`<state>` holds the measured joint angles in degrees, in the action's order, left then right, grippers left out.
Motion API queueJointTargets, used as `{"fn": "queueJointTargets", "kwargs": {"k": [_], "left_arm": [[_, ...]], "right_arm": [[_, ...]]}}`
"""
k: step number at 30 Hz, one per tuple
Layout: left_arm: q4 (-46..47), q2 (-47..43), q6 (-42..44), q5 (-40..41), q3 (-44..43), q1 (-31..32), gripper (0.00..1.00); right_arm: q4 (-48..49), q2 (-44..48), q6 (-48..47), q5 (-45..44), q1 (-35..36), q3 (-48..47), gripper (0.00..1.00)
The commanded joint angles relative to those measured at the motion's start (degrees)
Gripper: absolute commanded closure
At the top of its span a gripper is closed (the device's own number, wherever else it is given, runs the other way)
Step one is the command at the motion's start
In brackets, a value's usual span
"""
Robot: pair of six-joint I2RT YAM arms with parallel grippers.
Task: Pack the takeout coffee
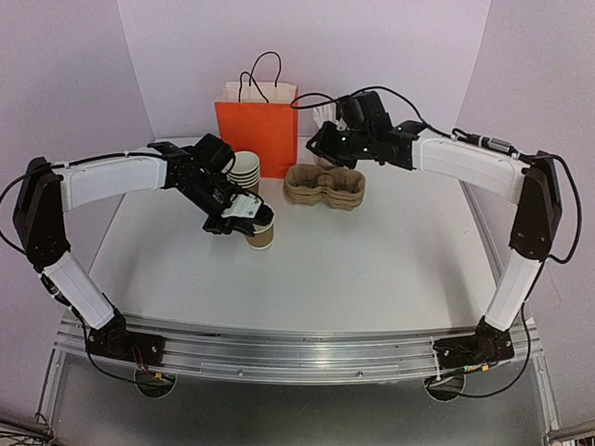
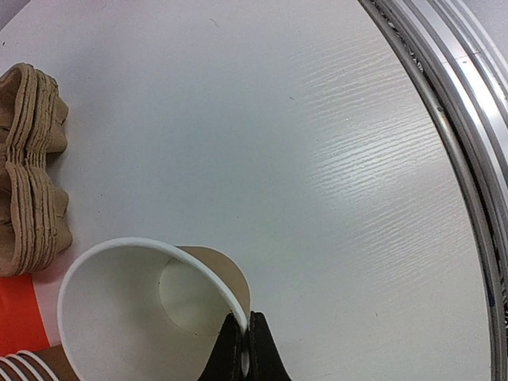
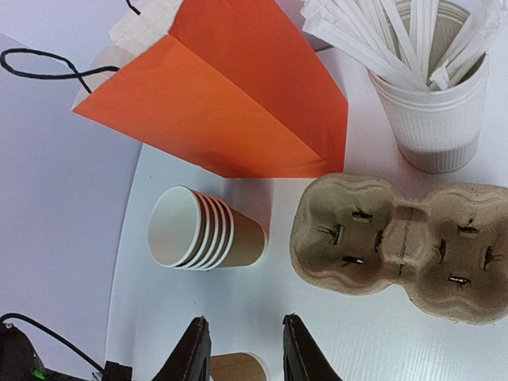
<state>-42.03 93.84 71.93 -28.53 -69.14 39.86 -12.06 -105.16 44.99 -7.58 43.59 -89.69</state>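
A: Left claw, quick?

B: The left claw (image 2: 244,343) was pinched almost closed on the wall of a paper cup (image 2: 135,309), with one finger inside the rim and one outside. My guess is the rim grip kept the cup mouth-up and left the mouth free.

A: Was it lidded?

B: No. The mouth was open, the inside was white, and it looked empty. No black-lidded coffee showed in any view, so I took this cup as the task's thing. It sat left of centre on the desk (image 1: 390,269), just in front of the nested cup stack (image 1: 245,170). I couldn't tell whether its base touched the desk.

A: Right claw?

B: The right claw (image 3: 246,319) was spread wide and held nothing. It hovered over the back of the desk, looking down on the supplies.

A: What was around it?

B: A stack of pulp cup carriers (image 3: 397,246) lay below it. The orange paper bag (image 1: 257,137) stood upright behind them with its handles up, probably ready for loading. A ribbed white tub of wrapped straws (image 3: 432,111) stood behind the carriers, beside the bag.

A: Progress?

B: Early, I'd say. The cup had no lid and nothing was packed.
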Motion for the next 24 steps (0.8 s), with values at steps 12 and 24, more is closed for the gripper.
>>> {"fn": "queueJointTargets", "kwargs": {"k": [12, 24], "left_arm": [[-4.0, 8.1, 1.7, -0.7, -5.4, 0.0, 0.74], [-24.4, 2.8, 1.8, -11.2, -23.3, -6.3, 0.2]], "right_arm": [[-1.9, -0.4, -1.1, 0.0, 0.2, -0.5, 0.7], [-2.2, -1.8, -3.0, 1.8, 0.1, -2.8, 0.68]]}}
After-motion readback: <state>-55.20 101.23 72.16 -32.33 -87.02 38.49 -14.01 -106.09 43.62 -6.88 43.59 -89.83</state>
